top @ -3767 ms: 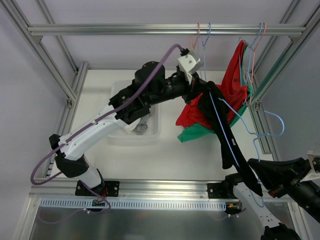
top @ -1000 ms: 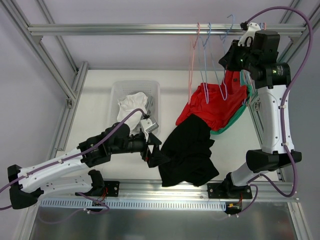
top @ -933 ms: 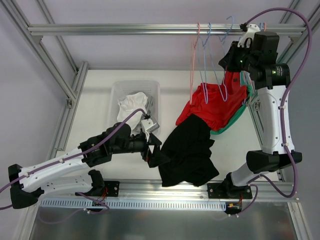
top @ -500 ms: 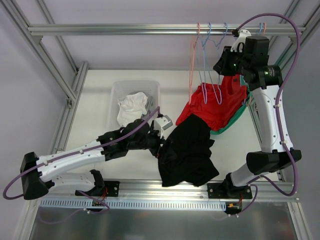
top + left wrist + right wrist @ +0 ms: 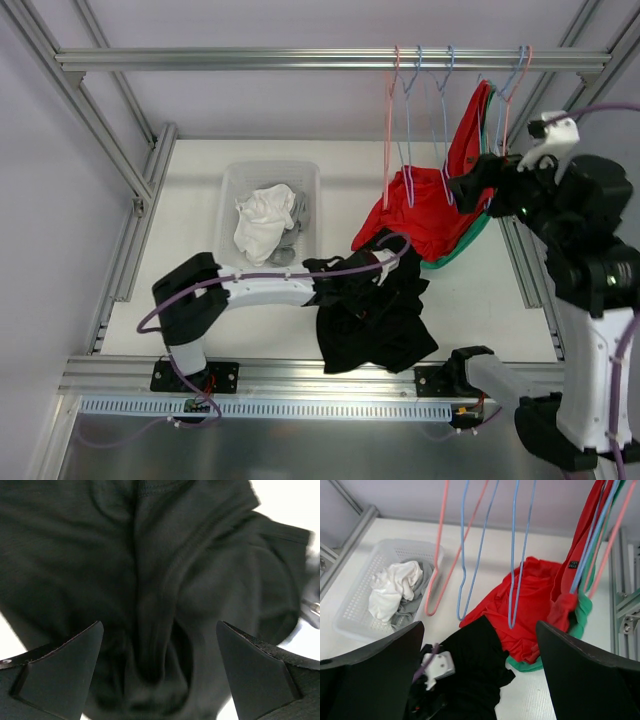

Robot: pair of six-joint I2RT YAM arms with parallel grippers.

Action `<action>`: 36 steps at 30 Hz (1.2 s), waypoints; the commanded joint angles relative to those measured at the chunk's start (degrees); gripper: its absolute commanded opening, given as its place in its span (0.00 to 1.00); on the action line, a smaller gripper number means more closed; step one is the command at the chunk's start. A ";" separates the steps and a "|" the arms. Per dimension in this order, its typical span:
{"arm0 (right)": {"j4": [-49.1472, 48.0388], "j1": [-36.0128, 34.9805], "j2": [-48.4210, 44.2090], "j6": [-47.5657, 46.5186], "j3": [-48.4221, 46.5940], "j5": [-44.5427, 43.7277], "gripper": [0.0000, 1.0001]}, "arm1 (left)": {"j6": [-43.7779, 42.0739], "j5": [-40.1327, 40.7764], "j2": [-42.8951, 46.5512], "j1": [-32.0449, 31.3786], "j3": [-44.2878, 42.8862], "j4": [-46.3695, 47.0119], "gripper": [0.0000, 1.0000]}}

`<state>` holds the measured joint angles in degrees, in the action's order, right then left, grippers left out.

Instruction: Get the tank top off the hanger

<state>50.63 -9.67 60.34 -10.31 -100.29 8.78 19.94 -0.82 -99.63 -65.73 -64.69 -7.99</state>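
Observation:
The black tank top [image 5: 375,325] lies crumpled on the white table [image 5: 190,190], off any hanger. My left gripper [image 5: 160,626] hovers open just above it, dark folds filling the space between its fingers [image 5: 65,665]. From above, that gripper [image 5: 385,278] reaches in from the left over the garment's middle. An empty blue hanger [image 5: 445,120] hangs free on the rail [image 5: 250,60]. My right gripper [image 5: 463,188] stands open beside and below this hanger, holding nothing. The right wrist view looks past the same hanger [image 5: 516,555] down onto the tank top [image 5: 475,665].
Two more empty hangers, pink [image 5: 389,130] and blue [image 5: 409,130], hang left of it. Red [image 5: 425,215] and green [image 5: 470,240] garments lie heaped behind the tank top. More clothes hang at the rail's right end [image 5: 480,115]. A white basket [image 5: 232,180] holds pale cloth.
My right gripper set the blue hanger on the rail, opened, and drew back down to the right. My left arm swung rightwards, bringing its open gripper over the black tank top.

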 commanded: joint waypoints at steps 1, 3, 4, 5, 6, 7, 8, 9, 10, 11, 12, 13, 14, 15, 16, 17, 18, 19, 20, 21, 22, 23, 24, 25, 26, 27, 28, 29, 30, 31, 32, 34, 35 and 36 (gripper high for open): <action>1.84 0.27 -7.66 -1.47 2.55 0.53 1.00 | 1.14 8.80 -6.42 -3.25 -5.09 0.69 0.99; 1.75 0.27 -10.66 -1.30 4.40 3.42 0.99 | 3.07 11.62 -10.73 -4.05 -5.71 -0.09 0.99; 1.75 0.27 -11.98 -1.12 4.84 4.22 0.99 | 3.69 13.98 -11.89 -4.40 -6.06 -0.62 0.99; 1.75 0.27 -14.17 -1.03 5.02 4.93 0.99 | 4.05 14.61 -13.03 -4.84 -6.15 -1.23 0.99; 1.75 0.27 -15.32 -0.95 4.93 5.81 1.00 | 4.31 15.14 -14.87 -5.36 -6.07 -1.94 0.99; 1.75 0.27 -16.21 -0.94 4.84 6.08 0.99 | 4.31 15.75 -15.67 -6.33 -5.63 -2.20 0.97; 1.84 0.27 -17.96 -0.77 4.58 6.34 1.00 | 4.31 15.67 -16.55 -6.68 -5.45 -2.29 0.71; 1.75 0.27 -18.76 -0.77 4.40 6.78 0.99 | 4.92 15.67 -17.51 -7.04 -5.19 -2.82 0.46; 1.66 0.27 -19.55 -0.59 4.40 6.78 0.99 | 5.45 15.93 -17.52 -7.56 -4.75 -3.52 0.24; 1.49 0.27 -20.42 -0.33 4.58 6.78 1.00 | 6.06 16.98 -17.00 -7.74 -4.23 -3.96 0.09; 1.31 0.27 -22.00 -0.24 5.36 6.35 0.99 | 6.94 17.69 -14.47 -7.83 -3.61 -5.27 0.00; 1.31 0.27 -22.71 -0.15 5.80 6.08 0.99 | 7.30 18.30 -12.71 -7.92 -2.65 -6.15 0.00; 1.22 0.27 -23.41 -0.24 6.24 5.90 0.99 | 7.56 19.96 -10.34 -7.92 -2.29 -7.29 0.00; 1.22 0.27 -24.38 -0.24 6.77 5.21 0.99 | 7.65 21.02 -4.92 -8.09 -1.94 -8.44 0.00; 1.22 0.27 -24.82 -0.24 7.91 4.94 0.99 | 7.31 21.99 -1.91 -8.18 -1.85 -10.80 0.00; 0.88 0.27 -25.18 -0.33 8.53 4.67 1.00 | 6.95 24.96 1.51 -8.62 -1.93 -11.78 0.00; 0.70 0.27 -25.70 -0.42 9.14 4.41 0.99 | 5.99 26.38 7.99 -8.79 -2.20 -12.83 0.00; 0.44 0.27 -25.88 -0.42 10.45 4.23 0.99 | 5.46 27.70 11.01 -8.88 -2.98 -13.71 0.00; 0.08 0.27 -25.88 -0.50 11.08 4.15 0.99 | 5.11 29.37 14.09 -8.88 -3.43 -15.46 0.00; -0.09 0.27 -25.97 -0.50 11.60 3.88 0.99 | 4.67 33.65 19.42 -8.88 -4.13 -16.61 0.00; -0.18 0.27 -25.80 -0.50 12.48 3.88 0.99 | 4.32 35.87 21.65 -8.88 -5.52 -17.58 0.00; -0.36 0.27 -25.71 -0.59 12.75 3.79 1.00 | 3.27 38.15 23.76 -8.80 -6.41 -19.59 0.00; -0.36 0.27 -25.71 -0.59 13.01 3.79 0.99 | 2.48 42.09 26.74 -8.62 -7.29 -20.74 0.00; -0.45 0.27 -25.45 -0.68 13.19 3.71 0.99 | 1.34 43.78 27.82 -8.36 -9.56 -21.53 0.00; -0.71 0.27 -25.36 -0.77 13.28 3.62 0.99 | 0.37 45.10 28.61 -7.75 -10.97 -22.59 0.00; -0.71 0.27 -25.27 -0.77 13.28 3.62 0.99 | -1.38 46.16 29.66 -5.57 -12.29 -24.42 0.00; -0.62 0.27 -25.09 -0.68 13.02 3.62 1.00 | -2.36 46.17 30.11 -3.89 -14.66 -24.88 0.00; -0.80 0.27 -24.83 -0.68 12.93 3.70 0.99 | -3.15 45.13 30.55 -1.96 -15.90 -25.06 0.00; -0.97 0.27 -24.65 -0.59 12.49 3.88 0.99 | -4.55 43.90 30.99 0.23 -16.87 -25.23 0.00; -1.15 0.27 -24.65 -0.42 12.40 3.88 1.00 | -5.09 40.06 30.82 5.82 -19.14 -25.32 0.00; -1.50 0.18 -24.57 -0.33 12.23 3.88 1.00 | -5.35 38.19 30.56 8.75 -20.21 -25.23 0.00; -1.85 0.27 -24.30 0.11 11.79 3.97 1.00 | -5.53 34.24 29.15 16.55 -23.53 -25.23 0.00; -2.37 0.27 -24.13 0.20 11.70 4.23 1.00 | -5.10 29.87 28.45 18.87 -24.60 -25.15 0.00; -2.47 0.27 -24.04 0.29 11.61 4.41 1.00 | -4.83 28.78 26.36 20.98 -26.79 -25.06 0.00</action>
<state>51.83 -9.63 35.05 -10.61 -86.87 12.88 16.97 34.65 -70.02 -50.52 -86.56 -31.29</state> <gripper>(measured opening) 0.993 0.045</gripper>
